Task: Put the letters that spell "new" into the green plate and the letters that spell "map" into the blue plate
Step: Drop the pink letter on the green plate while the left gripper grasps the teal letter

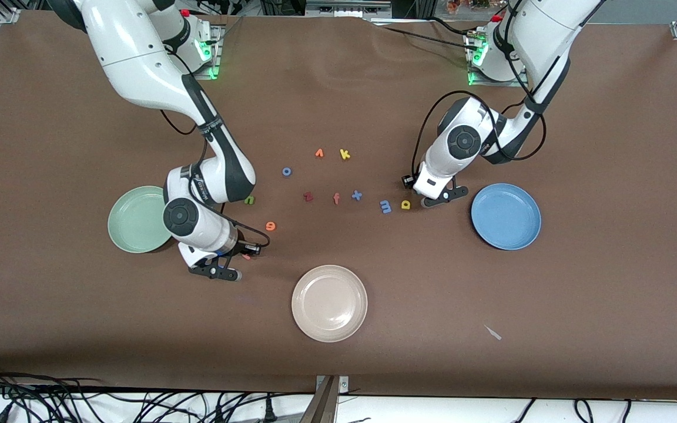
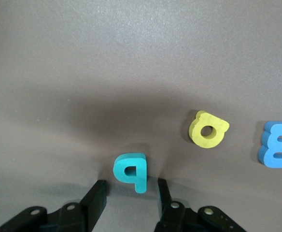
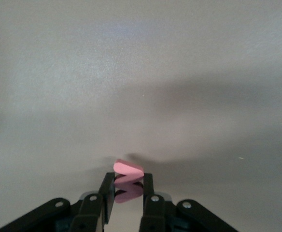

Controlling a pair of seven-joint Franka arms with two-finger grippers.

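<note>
While the salmon-red "w" (image 3: 128, 170) was clamped edgewise in the right hand (image 3: 127, 186) just above the tabletop (image 1: 491, 88) beside the green plate (image 1: 130, 235), it was judged light and squashy. The teal "p" (image 2: 131, 171) was bracketed, upright, by the left hand (image 2: 130, 193), fingers apart, near the blue plate (image 1: 506, 216).

Letters crowd the table middle; open cloth rings the cream plate.

Taking the cream plate (image 1: 329, 303) as landmark: bare table (image 1: 579, 305) lies on both its flanks and nearer the front camera, save a small white scrap (image 1: 493, 332) toward the left arm's end. Farther from the camera than this plate runs a loose row of letters: red z (image 1: 308, 197), orange f (image 1: 336, 198), blue x (image 1: 357, 195), blue m (image 1: 385, 206), yellow a (image 1: 406, 204), with narrow gaps between them. The right gripper (image 1: 224, 272) and its arm block the lane from the plate to the green plate (image 1: 137, 219); the left gripper (image 1: 441, 198) stands between the row and the blue plate (image 1: 506, 215).
</note>
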